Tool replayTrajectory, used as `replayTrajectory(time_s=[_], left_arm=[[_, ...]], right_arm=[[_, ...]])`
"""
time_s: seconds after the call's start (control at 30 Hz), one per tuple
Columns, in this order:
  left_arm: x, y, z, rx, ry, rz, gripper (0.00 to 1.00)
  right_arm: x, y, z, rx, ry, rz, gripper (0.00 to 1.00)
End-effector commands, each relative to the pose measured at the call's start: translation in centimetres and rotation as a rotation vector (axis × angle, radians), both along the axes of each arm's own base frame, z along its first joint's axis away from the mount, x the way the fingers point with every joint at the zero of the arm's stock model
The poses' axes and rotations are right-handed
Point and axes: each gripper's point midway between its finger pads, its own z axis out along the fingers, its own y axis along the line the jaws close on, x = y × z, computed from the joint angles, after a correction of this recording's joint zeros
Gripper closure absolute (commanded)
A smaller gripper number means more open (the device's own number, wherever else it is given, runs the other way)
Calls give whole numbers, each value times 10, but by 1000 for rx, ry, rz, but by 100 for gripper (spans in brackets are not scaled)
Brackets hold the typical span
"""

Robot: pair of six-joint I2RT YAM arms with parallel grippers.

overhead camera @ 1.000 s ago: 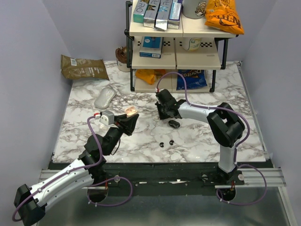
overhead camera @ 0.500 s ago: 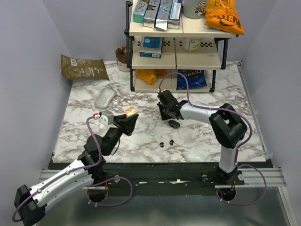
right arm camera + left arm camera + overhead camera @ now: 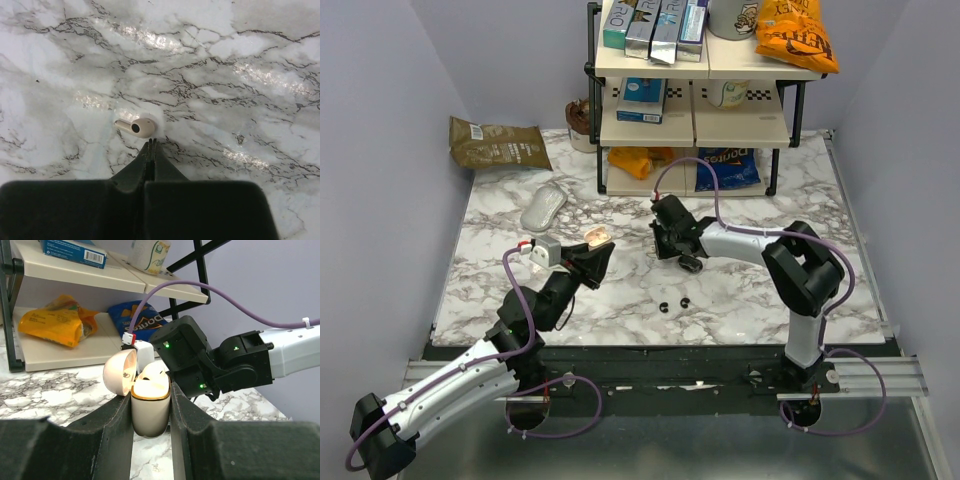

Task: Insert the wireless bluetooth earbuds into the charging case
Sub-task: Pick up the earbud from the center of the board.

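L pincer (image 3: 150, 399) clamps open case (image 3: 149, 416); R pincer (image 3: 151, 145) closed, seemingly empty, beside earbud (image 3: 141, 127).

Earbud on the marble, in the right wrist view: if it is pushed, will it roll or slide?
The earbud probably spins or rolls rather than sliding straight, since its body is rounded with a short stem. It looks smooth and small beside the shut right end effector, so it may slip aside.
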Motion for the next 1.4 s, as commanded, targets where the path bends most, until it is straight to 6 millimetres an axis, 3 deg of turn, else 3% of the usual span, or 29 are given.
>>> replayTrajectory(time_s=[0.0,0.37,0.57,0.7,0.83,0.93,1.17,1.37], left_arm=[[0,4,11,-20,-18,18,100],[1,4,9,-9,-18,21,100],[2,2,9,-12,-18,17,100],[1,2,9,-9,-20,15,100],[0,4,12,-17,-25,18,100],[-1,5,12,-21,-25,21,100],[-1,7,15,-32,-26,25,100],[-1,10,16,-41,-23,36,100]], right_arm=[[3,11,-5,-7,21,11,99],[22,9,-12,-121,-40,98,95],[30,15,-8,-139,-88,190,82],[31,9,0,-156,-114,181,67],[29,-3,26,-131,-150,86,60],[24,-7,34,-83,-119,-10,60],[3,28,45,205,111,-250,58],[4,39,34,279,203,-398,49]])
